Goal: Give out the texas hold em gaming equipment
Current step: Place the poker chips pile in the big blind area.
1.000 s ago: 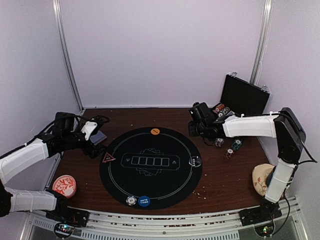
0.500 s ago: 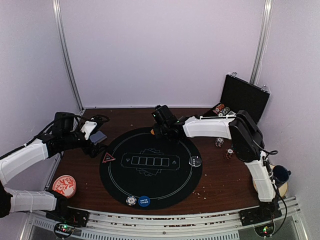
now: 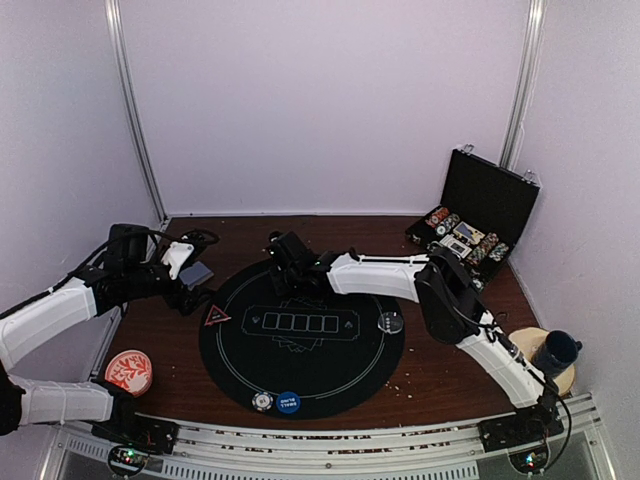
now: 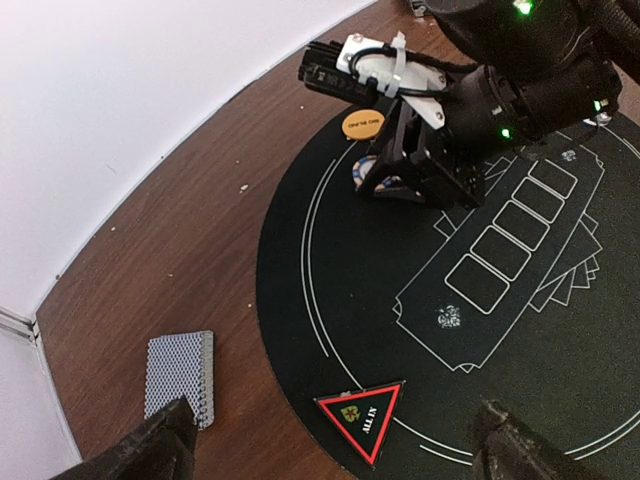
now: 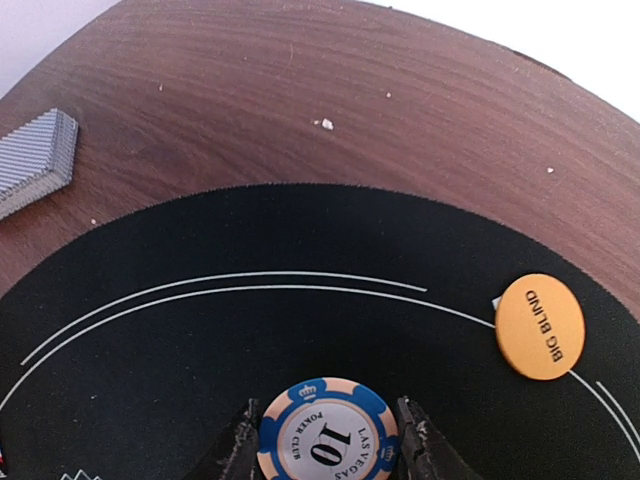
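Note:
My right gripper [image 5: 328, 442] is shut on a blue-and-cream poker chip [image 5: 326, 425] marked 10, low over the far-left part of the black round mat [image 5: 200, 350]. An orange button disc [image 5: 540, 326] lies just to its right. In the top view that gripper [image 3: 284, 279] reaches across the mat's far edge. My left gripper [image 4: 335, 445] hangs open, straddling the red triangle marker [image 4: 362, 418] from above. The deck of grey-blue-backed cards [image 4: 180, 375] lies on the wood just off the mat's left edge. A black button [image 3: 390, 322], a blue button [image 3: 288, 402] and a chip [image 3: 263, 401] lie on the mat.
An open black case [image 3: 485, 195] holding chips stands at the back right. A red-and-white dish [image 3: 129, 370] sits at the near left. A dark blue cup [image 3: 556, 350] stands at the near right. The right arm [image 3: 380, 272] spans the mat's far side.
The right arm has swung left from beside the case, across the mat's far edge, carrying the chip. The left arm has stayed still.

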`<action>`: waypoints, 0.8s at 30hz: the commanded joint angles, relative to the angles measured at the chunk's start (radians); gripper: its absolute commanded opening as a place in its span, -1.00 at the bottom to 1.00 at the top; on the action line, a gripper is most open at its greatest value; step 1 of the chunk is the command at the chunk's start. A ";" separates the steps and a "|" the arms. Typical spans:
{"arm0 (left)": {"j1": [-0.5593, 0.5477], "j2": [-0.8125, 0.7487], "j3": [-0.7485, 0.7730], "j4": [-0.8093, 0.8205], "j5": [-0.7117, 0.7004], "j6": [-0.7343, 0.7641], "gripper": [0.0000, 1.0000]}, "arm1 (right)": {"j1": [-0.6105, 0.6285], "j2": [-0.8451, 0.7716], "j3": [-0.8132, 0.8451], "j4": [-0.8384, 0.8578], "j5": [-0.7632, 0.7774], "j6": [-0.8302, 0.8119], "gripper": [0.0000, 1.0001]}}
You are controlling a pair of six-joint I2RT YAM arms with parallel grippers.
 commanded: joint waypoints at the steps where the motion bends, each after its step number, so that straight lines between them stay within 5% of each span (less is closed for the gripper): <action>1: 0.005 -0.004 -0.010 0.046 -0.001 0.005 0.96 | -0.005 0.050 0.052 -0.023 0.007 -0.010 -0.37; 9: 0.004 0.007 -0.008 0.046 0.004 0.010 0.96 | -0.005 0.075 0.053 -0.032 0.017 -0.022 -0.26; 16: 0.004 0.038 0.038 0.015 0.006 0.025 0.96 | -0.005 0.023 0.048 -0.051 -0.064 -0.037 0.45; 24: -0.004 0.160 0.165 -0.033 0.037 0.063 0.96 | -0.008 -0.254 -0.091 -0.117 -0.049 -0.022 0.91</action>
